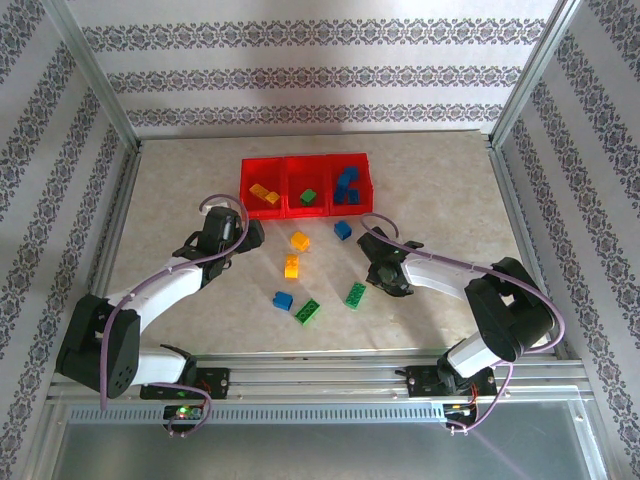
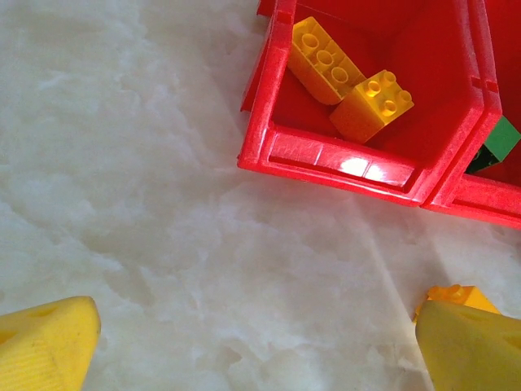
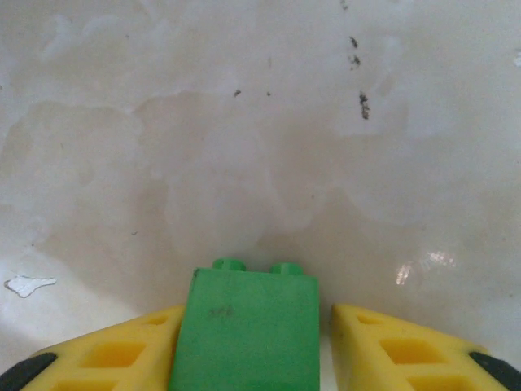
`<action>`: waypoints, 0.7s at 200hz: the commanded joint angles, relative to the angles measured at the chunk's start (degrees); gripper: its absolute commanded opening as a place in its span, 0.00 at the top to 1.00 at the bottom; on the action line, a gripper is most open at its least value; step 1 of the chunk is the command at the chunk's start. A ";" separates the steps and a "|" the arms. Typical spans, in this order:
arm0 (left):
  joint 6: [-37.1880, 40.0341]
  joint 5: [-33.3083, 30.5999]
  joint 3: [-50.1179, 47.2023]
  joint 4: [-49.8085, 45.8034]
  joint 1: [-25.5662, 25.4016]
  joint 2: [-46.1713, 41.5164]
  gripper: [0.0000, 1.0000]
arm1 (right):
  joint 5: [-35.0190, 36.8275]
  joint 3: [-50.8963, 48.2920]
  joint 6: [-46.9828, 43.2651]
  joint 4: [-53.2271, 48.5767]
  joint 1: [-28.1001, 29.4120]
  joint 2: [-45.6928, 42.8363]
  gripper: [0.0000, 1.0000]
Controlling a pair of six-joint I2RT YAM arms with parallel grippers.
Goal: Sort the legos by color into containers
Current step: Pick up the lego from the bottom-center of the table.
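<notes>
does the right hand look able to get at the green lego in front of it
Likely yes: the green lego sits between the right hand's open fingers on bare table, nothing else crowding it.

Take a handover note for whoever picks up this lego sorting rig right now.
Left hand: open, empty, near the left bin.
Right hand: fingers flank a green brick; grip unclear.
Done: red bins hold yellow bricks left, a green one middle, blue ones right.
Left: top view shows six on the table, two yellow, two blue, two green.
</notes>
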 commanded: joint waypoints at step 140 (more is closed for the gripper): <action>-1.79 -1.51 -1.92 1.67 -0.31 -1.98 0.00 | 6.26 13.81 -12.00 -5.24 5.98 2.26 0.69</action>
